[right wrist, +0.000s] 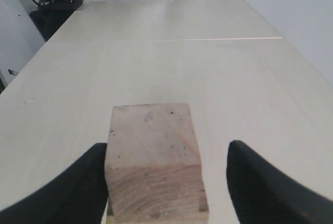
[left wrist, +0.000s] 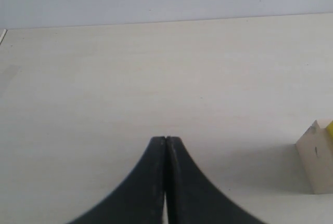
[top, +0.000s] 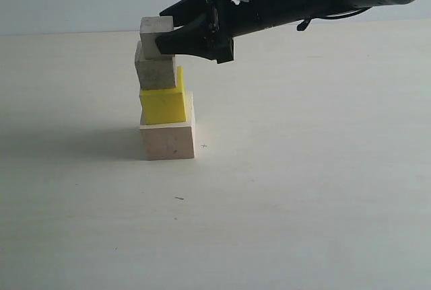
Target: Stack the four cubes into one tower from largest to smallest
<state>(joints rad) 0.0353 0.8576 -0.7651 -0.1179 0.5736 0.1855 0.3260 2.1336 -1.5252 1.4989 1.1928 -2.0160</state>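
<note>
Tower stands on desk (top: pixel 303 169): large wood cube (top: pixel 168 138), yellow cube (top: pixel 163 105), medium wood cube (top: pixel 155 68), small wood cube (top: pixel 156 29) on top. Right end effector (top: pixel 162 29) straddles the small wood cube with its jaws spread, one finger against it and the other clear, so probably nothing gripped. Left end effector (left wrist: pixel 165 140) closed, empty, parked aside.

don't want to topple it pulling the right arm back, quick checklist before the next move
1. Size order: ok, largest cube, yellow cube, medium cube, smallest cube.
2. Top seated: ok.
3. Squared up: not ok, medium cube overhangs the yellow cube's edge.
4. Right gripper clear: not ok, jaws open but one finger looks against the smallest cube.
5. Left gripper shut, apart from the largest cube: ok.
</note>
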